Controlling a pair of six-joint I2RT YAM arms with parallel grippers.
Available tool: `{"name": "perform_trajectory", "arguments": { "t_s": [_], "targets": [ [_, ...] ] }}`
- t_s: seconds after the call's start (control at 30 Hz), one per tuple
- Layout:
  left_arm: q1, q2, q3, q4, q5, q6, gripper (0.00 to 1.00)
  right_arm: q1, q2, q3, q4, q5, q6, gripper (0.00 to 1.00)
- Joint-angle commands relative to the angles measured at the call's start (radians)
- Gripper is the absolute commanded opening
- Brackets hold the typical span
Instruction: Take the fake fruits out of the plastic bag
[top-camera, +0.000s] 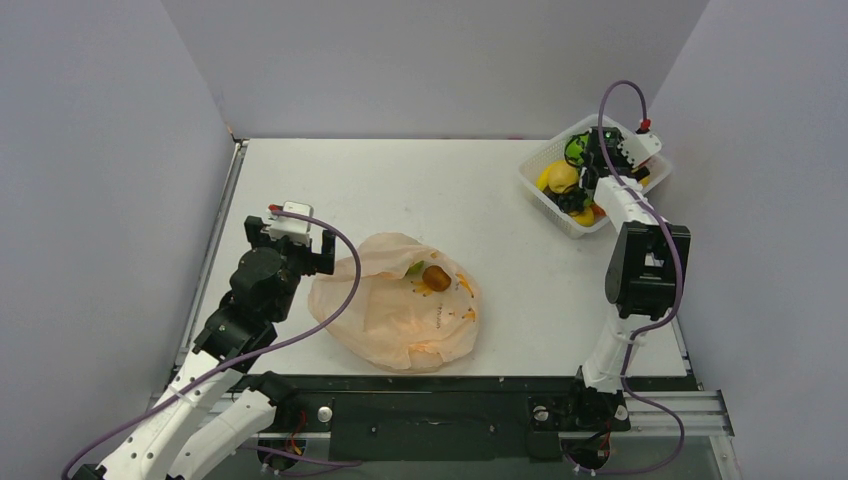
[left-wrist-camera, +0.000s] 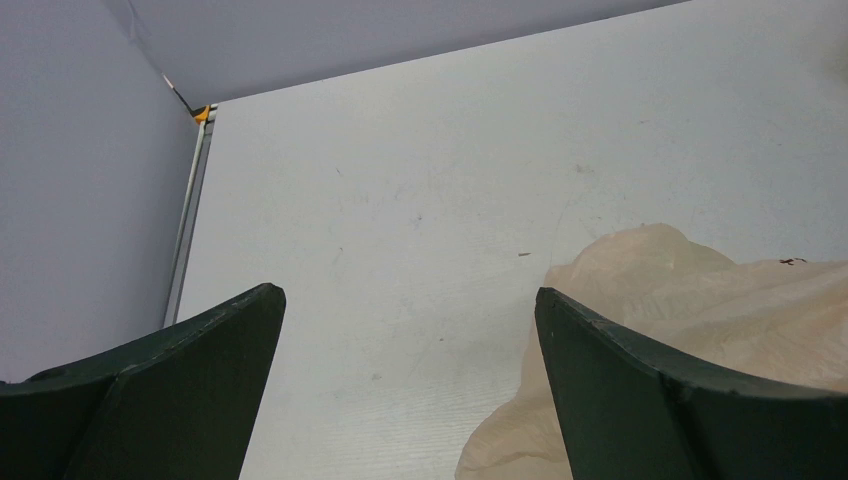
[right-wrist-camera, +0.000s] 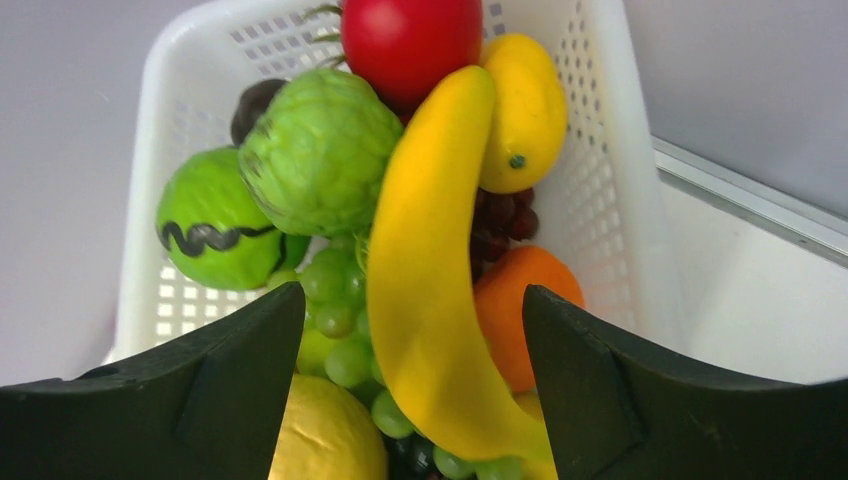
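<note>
The peach-orange plastic bag (top-camera: 395, 315) lies crumpled near the table's front, with a small brownish fruit (top-camera: 436, 278) and a green one (top-camera: 414, 268) showing at its mouth. My left gripper (top-camera: 295, 255) stands open just left of the bag, nothing between its fingers; in the left wrist view the bag (left-wrist-camera: 720, 300) lies by the right finger. My right gripper (right-wrist-camera: 412, 292) hangs open over the white basket (right-wrist-camera: 620, 200). A yellow banana (right-wrist-camera: 425, 250) lies between its jaws with a gap on each side, atop a red tomato (right-wrist-camera: 410, 40), green fruits (right-wrist-camera: 320, 150) and grapes (right-wrist-camera: 335, 300).
The white lattice basket (top-camera: 535, 160) sits at the table's back right corner, close to the right wall. It also holds a yellow lemon (right-wrist-camera: 525, 110) and an orange (right-wrist-camera: 520, 300). Grey walls enclose the table on three sides.
</note>
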Motion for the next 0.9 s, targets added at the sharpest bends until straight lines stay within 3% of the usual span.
{"name": "perform_trajectory", "arguments": {
  "t_s": [0.0,0.23,0.4,0.67,0.87],
  "targets": [
    [0.006,-0.016,0.028,0.012,0.009,-0.008,0.96,0.035,-0.141,-0.050,-0.007,0.034,-0.074,0.76],
    [0.007,-0.024,0.026,0.011,0.011,-0.011,0.96,0.159,-0.322,-0.179,-0.012,0.128,-0.162,0.78],
    [0.008,-0.020,0.029,0.010,0.009,-0.011,0.96,0.275,-0.463,-0.294,0.000,0.111,-0.181,0.78],
    [0.013,-0.024,0.022,0.010,-0.017,-0.006,0.97,0.586,-0.613,-0.417,0.028,-0.093,-0.264,0.68],
    [0.015,-0.014,0.020,0.011,-0.030,-0.001,0.97,0.835,-0.751,-0.437,-0.033,-0.067,-0.455,0.68]
  ]
}}
